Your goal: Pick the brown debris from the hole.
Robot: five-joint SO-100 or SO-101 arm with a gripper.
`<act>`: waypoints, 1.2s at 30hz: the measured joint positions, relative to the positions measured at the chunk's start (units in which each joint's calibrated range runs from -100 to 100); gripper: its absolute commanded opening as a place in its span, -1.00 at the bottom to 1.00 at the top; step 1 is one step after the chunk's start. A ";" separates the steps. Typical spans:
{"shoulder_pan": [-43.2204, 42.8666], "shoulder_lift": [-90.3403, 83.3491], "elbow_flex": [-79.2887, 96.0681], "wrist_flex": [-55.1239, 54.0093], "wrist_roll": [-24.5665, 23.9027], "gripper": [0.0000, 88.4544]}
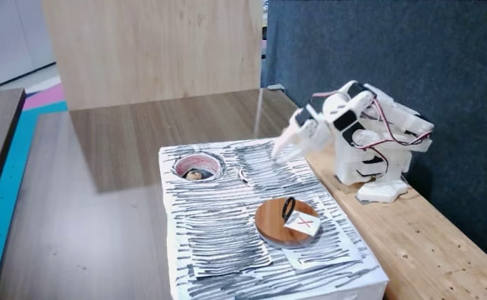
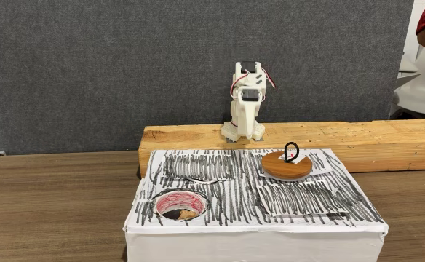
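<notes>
Debris [image 1: 196, 174] in hole [image 1: 198, 156], arm folded.
Pincer [image 1: 283, 148] visible w/ tips over box in a fixed view; how far open: can't tell, holds nothing.

White plastic arm [image 1: 369, 133], red-black cables

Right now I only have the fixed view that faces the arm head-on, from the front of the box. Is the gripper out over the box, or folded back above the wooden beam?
Observer: In the angled fixed view, the gripper reaches out over the back edge of the box, pointing down at its striped top.
Operator: Where is it relative to the hole?
Observer: In that view the hole lies to the gripper's left, clearly apart from it, with the brown debris resting inside.
Operator: Anything on the wooden disc?
Observer: A white card marked with a red X lies on the wooden disc.
</notes>
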 measured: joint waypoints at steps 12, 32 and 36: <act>0.00 27.15 -31.46 0.00 -0.10 -0.87; 16.90 109.12 -119.01 0.00 -0.10 -0.87; 17.88 115.51 -122.34 0.00 -0.10 -0.87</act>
